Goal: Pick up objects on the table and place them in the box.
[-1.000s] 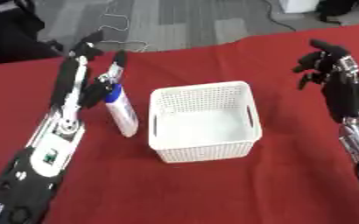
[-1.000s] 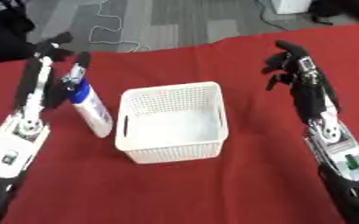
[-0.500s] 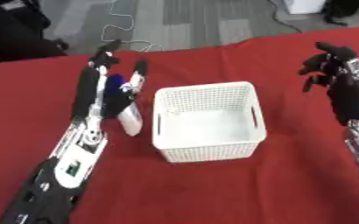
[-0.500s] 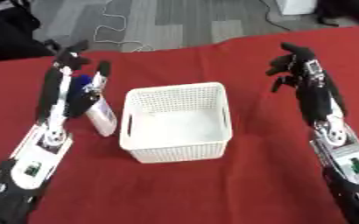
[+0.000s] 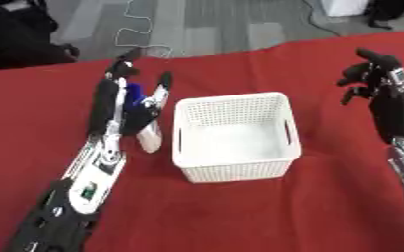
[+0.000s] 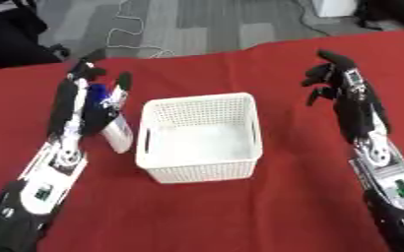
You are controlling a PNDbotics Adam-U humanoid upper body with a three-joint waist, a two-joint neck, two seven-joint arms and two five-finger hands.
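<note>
A white mesh box (image 5: 232,99) stands on the red table, with nothing showing inside it. Just left of it is a white bottle (image 5: 150,138) with a blue cap (image 5: 135,92), upright and close to the box wall. My left hand (image 5: 113,101) is at the bottle's top, fingers straight and pointing away, thumb (image 5: 162,81) on the box side of the cap. Whether the hand touches the bottle is unclear. My right hand (image 6: 343,81) hangs open in the air to the right of the box, well apart from it.
The red cloth (image 5: 240,211) covers the whole table. Its far edge (image 5: 240,51) runs behind both hands, with grey floor and a loose cable (image 5: 136,29) beyond. A dark object (image 5: 16,34) sits off the far left corner.
My left hand has moved in toward the box, and its fingers and thumb now flank the bottle's cap. The right hand has barely moved. The camera has shifted slightly.
</note>
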